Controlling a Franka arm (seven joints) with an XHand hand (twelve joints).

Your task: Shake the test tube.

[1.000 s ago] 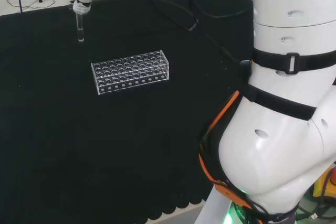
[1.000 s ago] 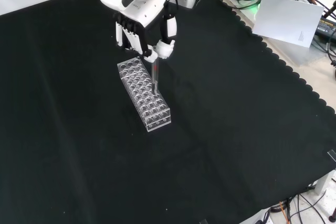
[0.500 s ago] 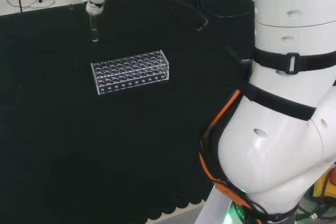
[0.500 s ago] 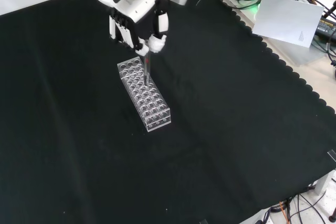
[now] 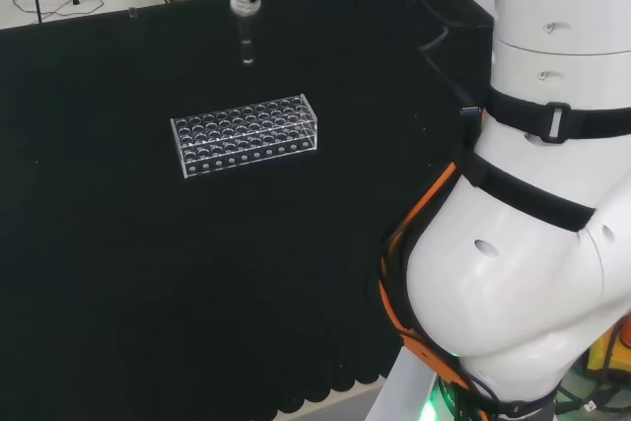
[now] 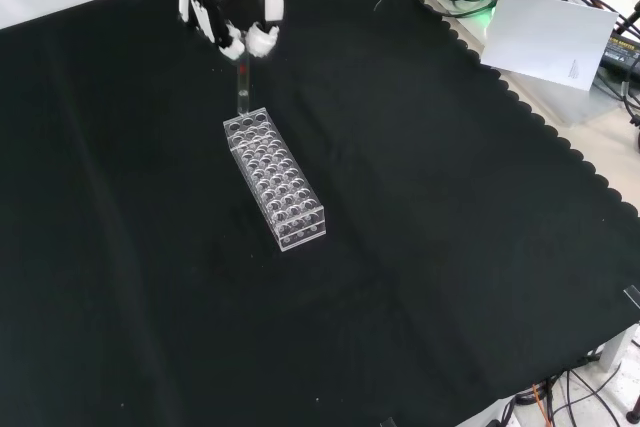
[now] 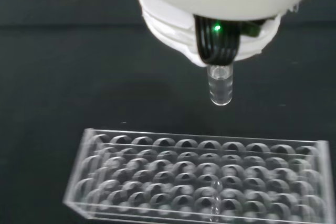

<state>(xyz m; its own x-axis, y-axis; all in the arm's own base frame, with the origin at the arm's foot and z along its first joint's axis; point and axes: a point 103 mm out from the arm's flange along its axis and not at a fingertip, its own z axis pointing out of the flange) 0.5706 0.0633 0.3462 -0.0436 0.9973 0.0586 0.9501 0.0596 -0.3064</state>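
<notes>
**Test tube held upright in the air**

The test tube is a slim, clear glass tube with a rounded bottom end. It hangs nearly vertical, bottom end down, its upper part pinched in the fingers of the hand. In the front view a small red mark shows near its upper part. It hangs clear of the tabletop, towards the far edge in the head view, touching nothing below.
</notes>
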